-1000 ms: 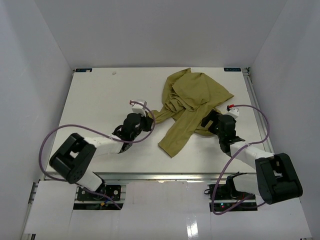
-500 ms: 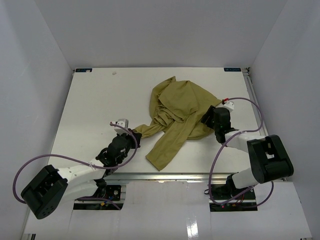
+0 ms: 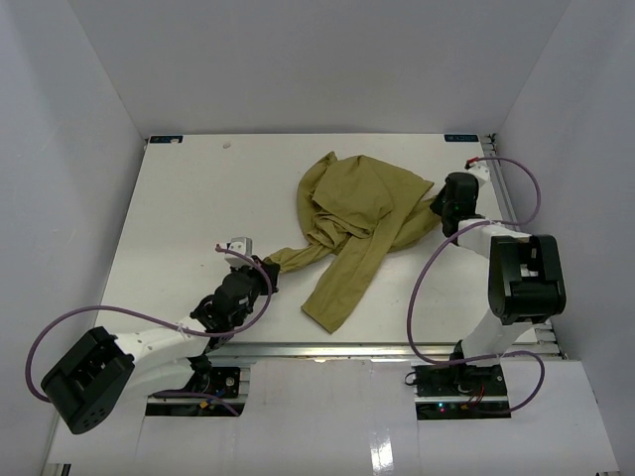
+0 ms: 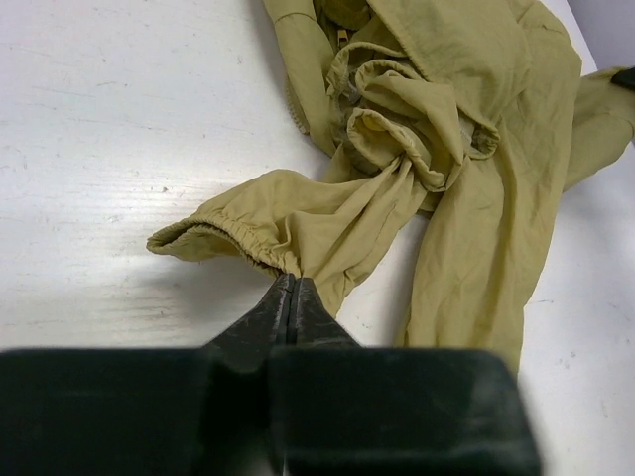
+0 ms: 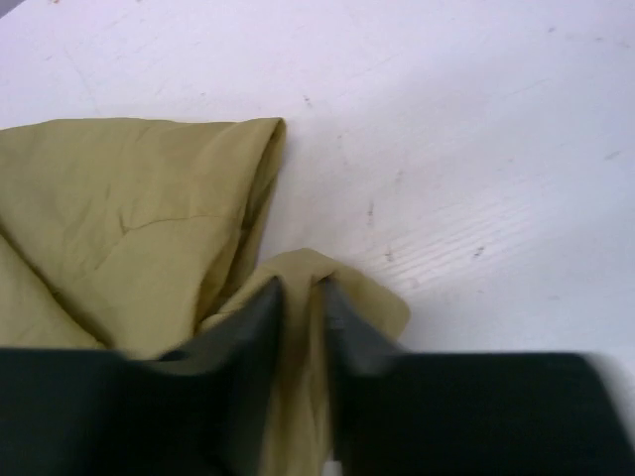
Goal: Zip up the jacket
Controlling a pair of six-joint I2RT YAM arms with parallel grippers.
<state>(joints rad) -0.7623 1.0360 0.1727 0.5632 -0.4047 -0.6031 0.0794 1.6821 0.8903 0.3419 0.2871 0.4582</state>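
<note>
Jacket: lies crumpled on the table, right of centre. Its body is bunched and 1 sleeve trails out toward the near left.
Zip: mostly buried in the folds, and I cannot tell where its 2 ends lie.
Left gripper: clenched on the sleeve just behind the gathered cuff, low over the table. The cloth runs taut from the tips back to the bundle.
Right gripper: pinched on a small raised fold at the jacket's right edge, near the far right of the table.
Why held so: the 2 grips sit on opposite sides of the heap, likely so that pulling them apart spreads it flat and exposes the front.
Progress: early, with zipping not yet started and the jacket not laid out.
Next need: a slow outward pull, kept low.
Risk: the thin cloth may slip from the right pinch, or the whole heap may slide instead of unfolding.
</note>
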